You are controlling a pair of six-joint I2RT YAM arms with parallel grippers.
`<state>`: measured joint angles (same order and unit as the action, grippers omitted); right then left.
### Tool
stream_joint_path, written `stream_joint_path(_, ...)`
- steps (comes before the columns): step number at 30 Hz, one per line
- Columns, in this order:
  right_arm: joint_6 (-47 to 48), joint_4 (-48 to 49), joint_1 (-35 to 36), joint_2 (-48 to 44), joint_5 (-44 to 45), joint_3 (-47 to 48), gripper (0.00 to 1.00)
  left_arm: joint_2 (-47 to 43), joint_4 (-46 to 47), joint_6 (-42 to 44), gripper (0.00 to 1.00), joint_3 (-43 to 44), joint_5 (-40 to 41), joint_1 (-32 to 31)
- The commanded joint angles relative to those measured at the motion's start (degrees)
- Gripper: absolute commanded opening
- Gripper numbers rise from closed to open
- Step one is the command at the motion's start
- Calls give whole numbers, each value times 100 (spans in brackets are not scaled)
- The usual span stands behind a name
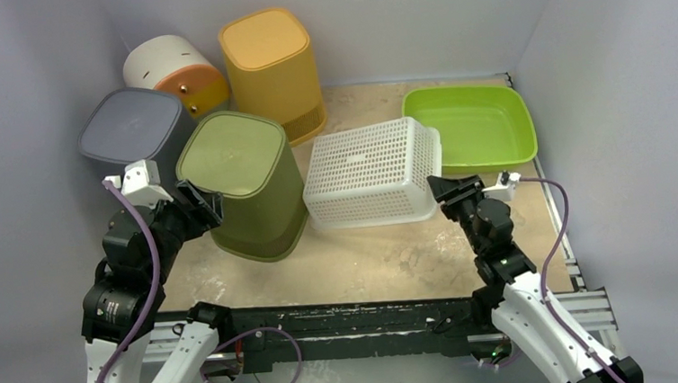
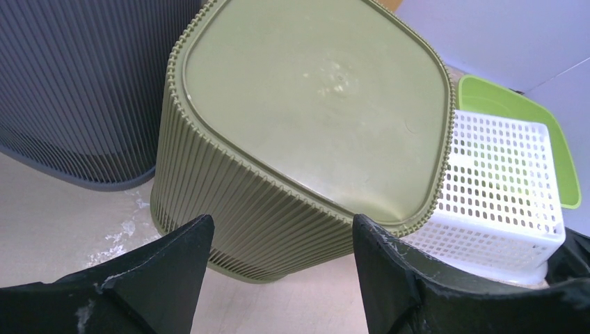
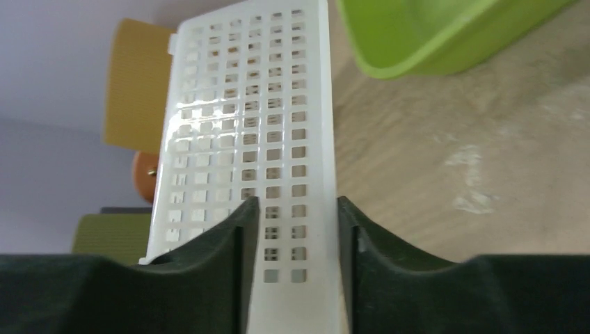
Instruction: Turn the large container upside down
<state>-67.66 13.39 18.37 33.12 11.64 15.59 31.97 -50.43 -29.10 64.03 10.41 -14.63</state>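
The white perforated basket (image 1: 370, 171) lies in the middle of the table with its flat bottom facing up. My right gripper (image 1: 441, 188) is at its near right corner. In the right wrist view the gripper (image 3: 298, 209) is part open around the basket's wall (image 3: 250, 125), one finger on each side. My left gripper (image 1: 206, 205) is open and empty. It hovers just left of the olive ribbed bin (image 1: 244, 180), which stands bottom up. In the left wrist view the open gripper (image 2: 278, 229) frames that bin (image 2: 313, 90), apart from it.
A grey ribbed bin (image 1: 132, 125) stands behind the left gripper. A yellow bin (image 1: 272, 65) and a white and orange cylinder (image 1: 169, 73) are at the back left. A lime green tray (image 1: 526, 115) sits at the back right. Walls enclose three sides.
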Motion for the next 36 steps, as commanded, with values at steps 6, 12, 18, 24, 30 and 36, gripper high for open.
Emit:
stream_joint_path(6,304,-644,17,261,583,179,64,70,350,107,70,12,-71,31)
stream_joint_path(12,558,-1034,20,289,1077,497,74,46,312,96,70,7,-74,32)
stream_joint_path(18,801,-1625,19,99,1904,837,80,40,327,76,70,-2,-74,31)
stream_joint_path(24,1685,-970,17,241,2231,1183,82,46,340,65,70,-4,-100,31)
stream_joint_path(30,2760,-47,9,1930,2584,2337,88,14,338,24,70,-22,-117,31)
stream_joint_path(36,3316,15,0,3522,2063,3565,89,-118,171,42,70,55,4,31)
